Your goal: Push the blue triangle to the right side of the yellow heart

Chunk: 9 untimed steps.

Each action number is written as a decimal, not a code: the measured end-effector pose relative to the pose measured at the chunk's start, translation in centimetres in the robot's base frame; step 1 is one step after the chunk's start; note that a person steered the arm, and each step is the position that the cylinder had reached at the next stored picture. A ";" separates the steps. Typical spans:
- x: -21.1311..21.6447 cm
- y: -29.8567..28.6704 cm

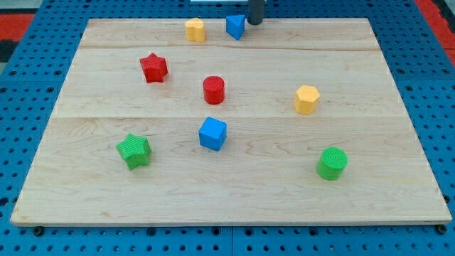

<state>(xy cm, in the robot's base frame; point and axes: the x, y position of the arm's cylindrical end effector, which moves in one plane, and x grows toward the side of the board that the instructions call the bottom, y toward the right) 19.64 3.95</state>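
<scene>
Camera view gives me the whole wooden desk [234,206] from its near edge to its far edge. Nearest me, on the right, stands the green cylinder [332,163]; at about the same depth on the left sits the green star [134,151]. Just beyond them, close to the middle, is the blue cube [212,134]. Farther back on the right is a yellow hexagonal block [306,99], and left of it, near the centre, the red cylinder [213,90]. The red star [153,68] lies a little farther off, to the left.

Along the far edge sit the two task blocks: the yellow heart [195,30], though its shape is hard to make out at this range, and the blue triangle [236,27] just to its right, near it with a clear gap between them.

My tip [254,22] is down at the far edge, just beside the blue triangle on its right, with a narrow gap between them. This rig carries no gripper, only the dark rod, so nothing is grasped.
</scene>
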 end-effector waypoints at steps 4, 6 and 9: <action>1.9 -4.2; 3.7 -2.8; 8.1 -2.8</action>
